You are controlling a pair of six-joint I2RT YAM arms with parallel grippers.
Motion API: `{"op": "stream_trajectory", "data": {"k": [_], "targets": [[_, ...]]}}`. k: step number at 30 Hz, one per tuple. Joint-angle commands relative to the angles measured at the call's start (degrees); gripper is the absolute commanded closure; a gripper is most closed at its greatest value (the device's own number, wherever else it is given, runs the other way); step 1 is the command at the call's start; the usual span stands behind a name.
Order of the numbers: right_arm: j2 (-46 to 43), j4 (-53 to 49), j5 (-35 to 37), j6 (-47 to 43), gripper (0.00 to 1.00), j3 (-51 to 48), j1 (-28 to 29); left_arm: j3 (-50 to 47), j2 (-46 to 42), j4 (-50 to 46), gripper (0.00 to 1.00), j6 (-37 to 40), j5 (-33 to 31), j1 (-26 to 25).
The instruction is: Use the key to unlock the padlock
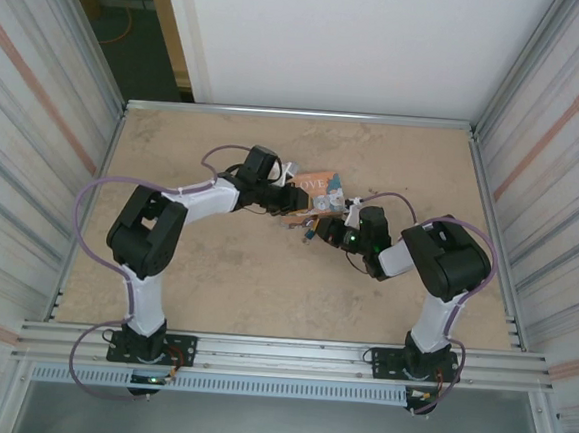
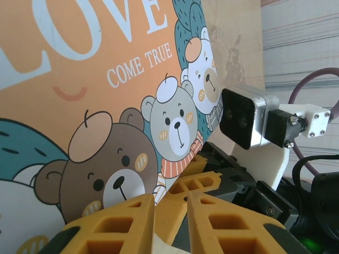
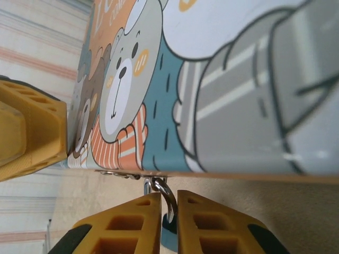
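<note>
We found the right gripper (image 3: 168,197) about to close on the padlock (image 3: 168,232), its yellow fingers straddling the thin silvery shackle where it hooked through the hasp on the lower edge of the orange tin (image 3: 159,106). We judged that this grip would be there to steady the little blue body so that a key could find its slot. Seen from above, the padlock sat at the tin's 6 o'clock, with the right arm coming in from about 4 o'clock and the left arm from 9. The left gripper (image 2: 170,201) pointed at the tin's printed bears with its jaws drawn nearly together (whether the key lay in that slit we could not tell), presumably lining up for the lock. The table (image 1: 224,282) was a mottled beige board edged with aluminium rails. Ribbed pale panels stood at 3 and 9 o'clock, a white wall at 12 and a dark opening at 11.
</note>
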Motion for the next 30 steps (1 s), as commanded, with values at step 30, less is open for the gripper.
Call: {"op": "stream_trajectory", "data": {"k": [30], "targets": [[-1.2, 4.4, 11.2, 10.0, 1.0, -0.7, 2.6, -8.9, -1.8, -0.4, 0.76, -1.5, -0.4, -1.6]]}}
